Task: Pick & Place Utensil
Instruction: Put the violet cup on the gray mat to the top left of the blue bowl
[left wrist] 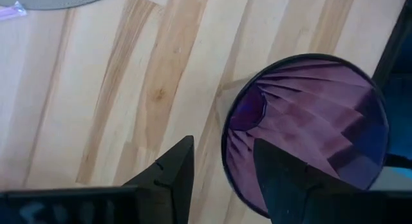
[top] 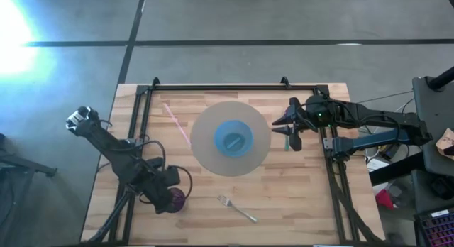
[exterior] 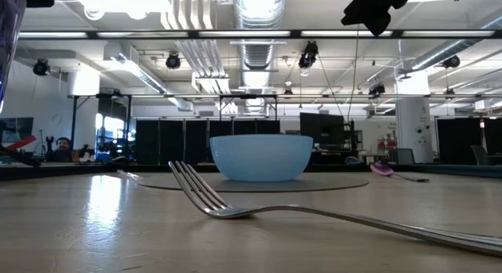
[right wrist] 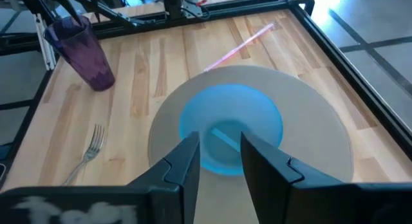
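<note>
We look down on a wooden table (top: pixel 298 197) with a black frame along its sides. Near its middle lies a round grey plate (top: pixel 206 151), and on the plate sits a blue bowl (top: pixel 234 139) with something pale blue lying inside it (we cannot tell what).

The left arm reaches to the table's near left corner, where the left gripper (left wrist: pixel 222 179) has its jaws astride the rim of an upright purple cup (left wrist: pixel 309 121): one finger outside the wall, the other inside, not pinching it.

The right gripper (right wrist: pixel 217 163) hangs above the table just beside the plate's right edge, its jaws slightly apart with nothing between them. Below it on the wood, close to the plate, lies a slim green utensil (top: pixel 286 140).

A metal fork (top: pixel 237 209) lies flat on the table near the front edge, well apart from the plate, tines toward the bowl. A pink straw (top: pixel 177 123) lies slantwise on the wood left of the plate, one end touching its rim.
</note>
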